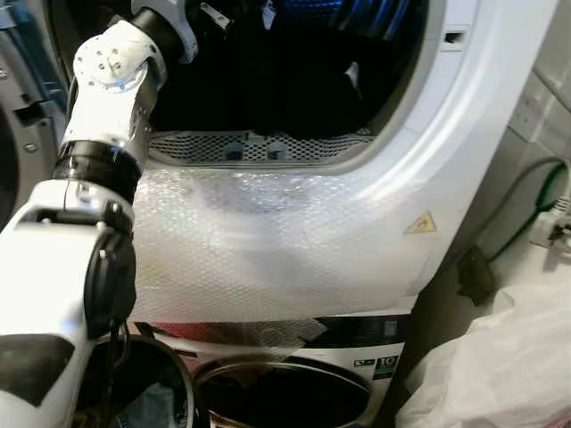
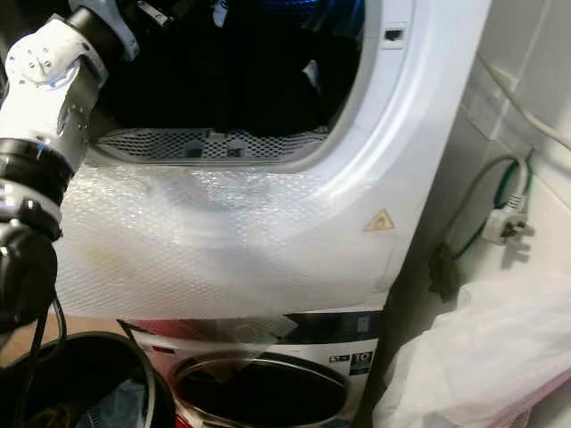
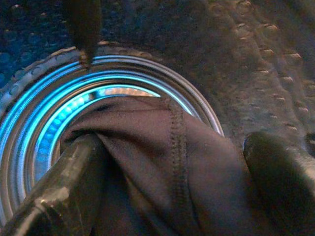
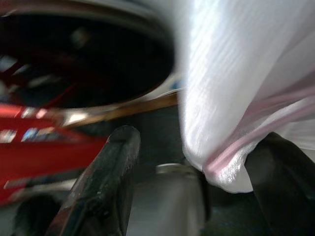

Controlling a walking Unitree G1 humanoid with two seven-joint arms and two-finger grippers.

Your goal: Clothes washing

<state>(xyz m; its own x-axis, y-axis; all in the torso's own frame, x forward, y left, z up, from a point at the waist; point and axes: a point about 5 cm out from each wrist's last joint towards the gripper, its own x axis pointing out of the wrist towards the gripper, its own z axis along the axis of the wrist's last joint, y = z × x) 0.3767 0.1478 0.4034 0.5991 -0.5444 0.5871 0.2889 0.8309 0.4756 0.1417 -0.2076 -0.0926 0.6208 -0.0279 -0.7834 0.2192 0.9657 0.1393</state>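
Head views: two white front-loading machines are stacked. The upper machine (image 1: 464, 134) has its round opening exposed, and one sheet of bubble wrap (image 1: 268, 241), dimpled and translucent, lies over its front panel below the opening. A perforated grey lint grille (image 1: 259, 145) runs along the lower lip of the opening. One yellow triangular warning sticker (image 1: 420, 224) sits on the panel. Inside the drum, dark clothes (image 1: 294, 89) are piled up under a blue glow. The lower machine (image 1: 294, 383) shows one round, dark glass door with a chrome ring. The white left arm (image 1: 111, 98) reaches up into the upper drum. One grey cable (image 2: 495, 201) ends in one white plug (image 2: 507, 225) on the wall at the right. One crinkled white plastic bag (image 2: 473, 357) sits at the lower right.

Left wrist view: the left gripper (image 3: 172, 162) is inside the drum, its two black fingers (image 3: 74, 187) set apart on either side of a fold of smooth dark fabric (image 3: 162, 172) with one stitched seam. Concentric metal rings (image 3: 44, 108) glow blue behind; the drum wall (image 3: 246, 59) is embossed with small bumps.

Right wrist view: the right gripper (image 4: 197, 182) has its two fingers spread, with the glossy white bag (image 4: 246, 73) between them, against the one nearer the bag's bulk. Whether they pinch it, I cannot tell.
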